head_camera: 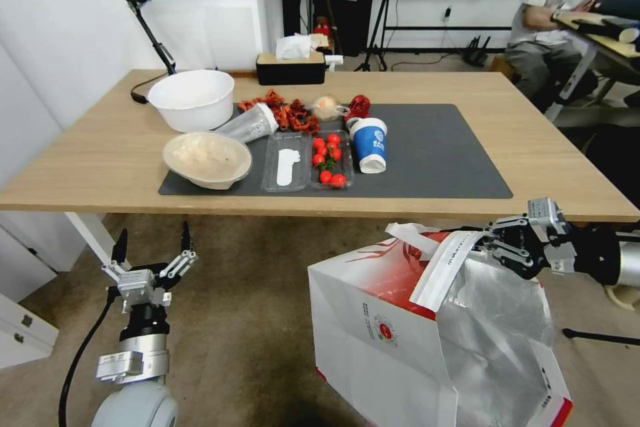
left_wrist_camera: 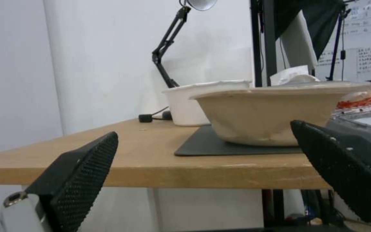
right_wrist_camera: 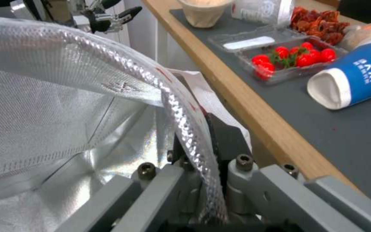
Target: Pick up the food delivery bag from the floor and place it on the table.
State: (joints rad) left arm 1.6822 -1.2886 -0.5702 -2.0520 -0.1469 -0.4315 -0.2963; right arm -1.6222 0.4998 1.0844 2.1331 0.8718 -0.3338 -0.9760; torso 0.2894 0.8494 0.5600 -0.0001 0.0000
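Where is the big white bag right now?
In the head view, the food delivery bag is on the robot's right, below the table edge, its rim pinched by the right tool.

The left gripper (head_camera: 153, 247) points up, fingers spread wide. The right gripper (head_camera: 490, 243) reaches in sideways, apparently clamped on the bag (head_camera: 373, 320) rim.

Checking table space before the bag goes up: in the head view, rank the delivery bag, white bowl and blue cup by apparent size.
1. food delivery bag, though it is nearest the camera, which exaggerates it.
2. white bowl.
3. blue cup, lying on the mat.
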